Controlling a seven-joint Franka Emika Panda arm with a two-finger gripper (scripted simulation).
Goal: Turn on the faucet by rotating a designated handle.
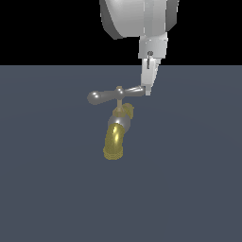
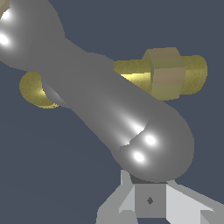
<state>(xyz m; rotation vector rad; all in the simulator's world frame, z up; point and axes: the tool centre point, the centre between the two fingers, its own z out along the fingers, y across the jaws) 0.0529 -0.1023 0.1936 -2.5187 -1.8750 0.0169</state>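
The faucet (image 1: pixel 115 139) is a small tap whose curved brass-yellow spout points down toward the floor, with a grey collar above it. Its handle (image 1: pixel 106 96), a slim grey crossbar with rounded ends, sits on a thin brass stem on top. My gripper (image 1: pixel 148 91) hangs from above at the crossbar's end on the exterior view's right, fingertips against that end. No gap shows between the fingers, which hold nothing. In the wrist view the handle (image 2: pixel 109 109) fills the frame, its bulbous end just beyond my gripper (image 2: pixel 149 192), with the brass faucet (image 2: pixel 175 74) behind.
The faucet stands on a flat, dark blue-grey floor (image 1: pixel 189 189). Above the floor line the background is black. My white arm (image 1: pixel 137 19) comes down from the top of the exterior view.
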